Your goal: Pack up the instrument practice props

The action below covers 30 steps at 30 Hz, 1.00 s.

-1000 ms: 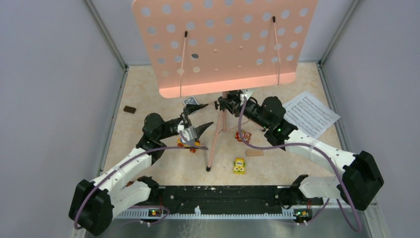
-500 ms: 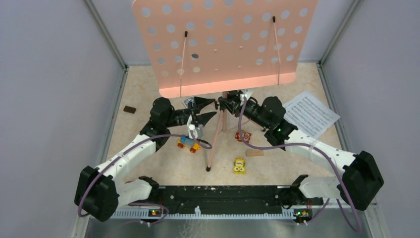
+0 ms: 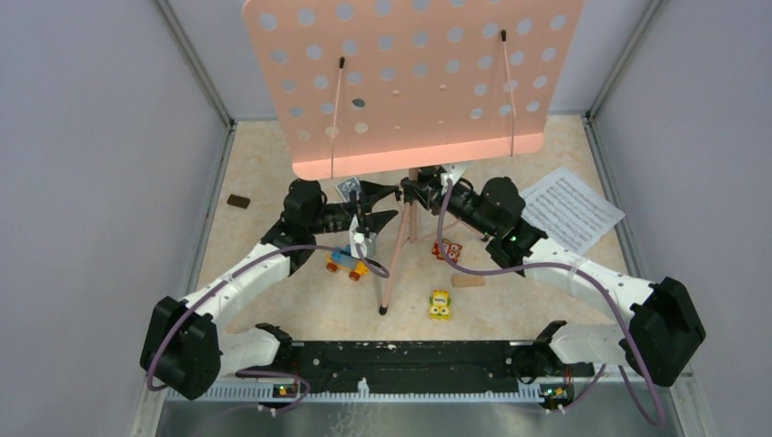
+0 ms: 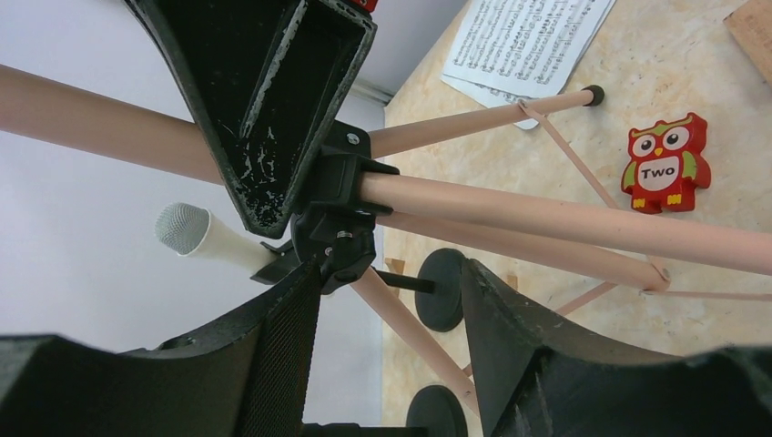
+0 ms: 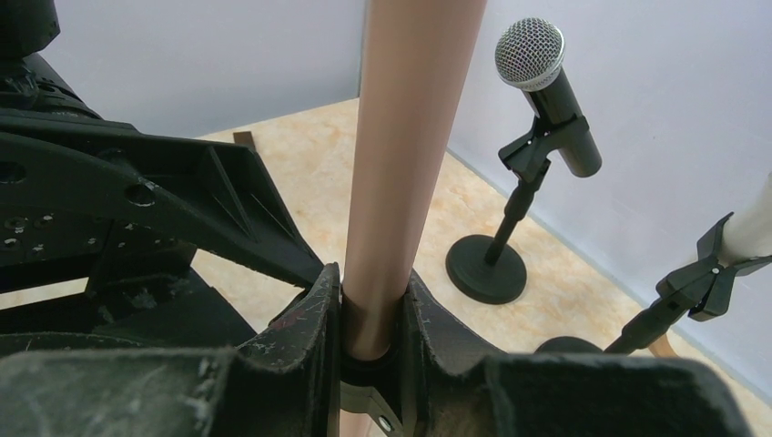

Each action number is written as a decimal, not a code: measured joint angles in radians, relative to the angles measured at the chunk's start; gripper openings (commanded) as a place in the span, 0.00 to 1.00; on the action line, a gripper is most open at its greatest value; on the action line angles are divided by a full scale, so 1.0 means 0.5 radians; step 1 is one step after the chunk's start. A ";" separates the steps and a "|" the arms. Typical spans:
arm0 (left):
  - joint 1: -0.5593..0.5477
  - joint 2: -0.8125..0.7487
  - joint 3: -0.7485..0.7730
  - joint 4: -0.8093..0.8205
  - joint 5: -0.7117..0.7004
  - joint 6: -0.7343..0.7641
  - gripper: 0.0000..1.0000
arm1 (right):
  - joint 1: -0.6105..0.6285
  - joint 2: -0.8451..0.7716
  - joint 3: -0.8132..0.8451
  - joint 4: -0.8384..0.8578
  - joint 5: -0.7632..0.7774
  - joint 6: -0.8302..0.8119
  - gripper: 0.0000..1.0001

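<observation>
The pink perforated music desk [image 3: 414, 82] stands on a pink pole [image 5: 410, 137] with tripod legs [image 4: 564, 218]. My right gripper [image 3: 414, 193] is shut on the pole just above the black hub [image 4: 337, 218]; the right wrist view [image 5: 373, 319] shows this too. My left gripper [image 3: 380, 206] is open and empty, its fingertips just short of the hub in the left wrist view [image 4: 391, 300]. A dark microphone [image 5: 546, 91] and a white microphone [image 4: 196, 232] sit in black round-based holders [image 5: 485, 269] behind the stand. White sheet music [image 3: 569, 209] lies at the right.
Toys lie on the floor: a blue-orange car [image 3: 348, 262] under the left arm and a yellow owl block. A red owl block [image 3: 446, 249], a wooden block [image 3: 469, 280], a dark block [image 3: 239, 201] and a blue card [image 3: 348, 187] lie around the stand.
My left gripper has moved away from the blue-orange toy car, to the right toward the stand's hub, staying open. The right gripper has kept its hold on the pole.
</observation>
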<state>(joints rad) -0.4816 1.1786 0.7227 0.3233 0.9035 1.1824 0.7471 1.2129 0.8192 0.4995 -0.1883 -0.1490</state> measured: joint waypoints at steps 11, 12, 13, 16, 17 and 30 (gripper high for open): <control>0.000 0.061 0.064 0.023 -0.005 0.054 0.29 | 0.000 -0.006 0.000 -0.012 0.002 -0.013 0.00; 0.000 0.061 0.066 0.027 -0.007 0.057 0.25 | 0.000 -0.007 0.000 -0.013 0.003 -0.014 0.00; 0.000 0.061 0.067 0.040 -0.008 0.057 0.21 | 0.000 -0.008 0.000 -0.014 0.003 -0.014 0.00; 0.000 0.061 0.065 0.074 -0.014 0.030 0.07 | 0.000 -0.008 0.000 -0.015 0.004 -0.014 0.00; 0.000 0.061 0.051 0.103 -0.014 0.002 0.04 | 0.000 -0.010 0.000 -0.017 0.004 -0.014 0.00; -0.022 0.049 -0.203 0.787 -0.182 -1.031 0.00 | 0.005 -0.017 0.000 -0.017 -0.017 -0.014 0.00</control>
<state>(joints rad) -0.4927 1.2030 0.6212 0.7166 0.8127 0.6670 0.7498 1.2045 0.8192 0.4911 -0.1967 -0.1562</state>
